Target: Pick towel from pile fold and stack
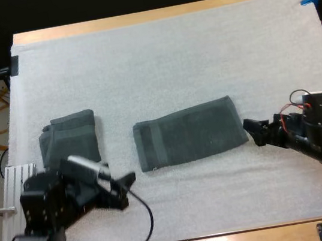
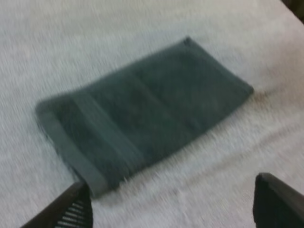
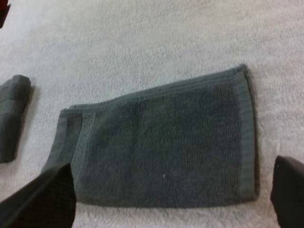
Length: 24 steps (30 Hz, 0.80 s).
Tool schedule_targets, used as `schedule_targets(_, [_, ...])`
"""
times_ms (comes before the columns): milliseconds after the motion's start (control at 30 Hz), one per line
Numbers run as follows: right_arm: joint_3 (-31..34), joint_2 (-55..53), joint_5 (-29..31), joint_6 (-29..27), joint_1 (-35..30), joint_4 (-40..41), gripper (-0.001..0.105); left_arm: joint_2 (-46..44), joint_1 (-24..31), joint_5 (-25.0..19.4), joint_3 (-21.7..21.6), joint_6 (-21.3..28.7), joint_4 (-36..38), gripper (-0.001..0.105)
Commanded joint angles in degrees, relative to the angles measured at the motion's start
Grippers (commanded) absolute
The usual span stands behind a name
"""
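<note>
A dark grey-green towel (image 1: pixel 188 133), folded into a flat rectangle, lies in the middle of the white mat (image 1: pixel 163 53). Left of it sits a second folded towel (image 1: pixel 69 137), thicker and partly hidden by my left arm. My left gripper (image 1: pixel 127 189) hovers just off the flat towel's near left corner, its fingers (image 2: pixel 66 209) wide apart and holding nothing. The flat towel (image 2: pixel 142 114) lies just ahead of them. My right gripper (image 1: pixel 252 132) stands open at the towel's right edge. Its fingers (image 3: pixel 42 199) hover clear of the towel (image 3: pixel 161 147). The left towel (image 3: pixel 12 116) shows beyond.
The mat covers nearly the whole wooden table (image 1: pixel 134 19). Its far half and near strip are bare. An aluminium rail (image 1: pixel 12 179) runs along the table's left side by my left arm's base.
</note>
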Motion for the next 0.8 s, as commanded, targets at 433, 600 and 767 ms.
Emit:
schedule_targets(433, [-7.0,13.2,-1.2,-3.7,-6.6,3.0,0.081,-2.1,0.1,-0.7,-0.5,-0.6,4.8,0.068])
schedule_targets(600, [-10.5,24.0,-12.3,-7.2,-13.5,3.0,0.081,-2.1,0.1,-0.7,-0.5,-0.6,4.8,0.068])
schedule_targets(767, [-12.4,34.3,-21.3,-11.1,-17.0,3.0,0.081,-2.1,0.1,-0.7,-0.5,-0.6,4.8,0.068])
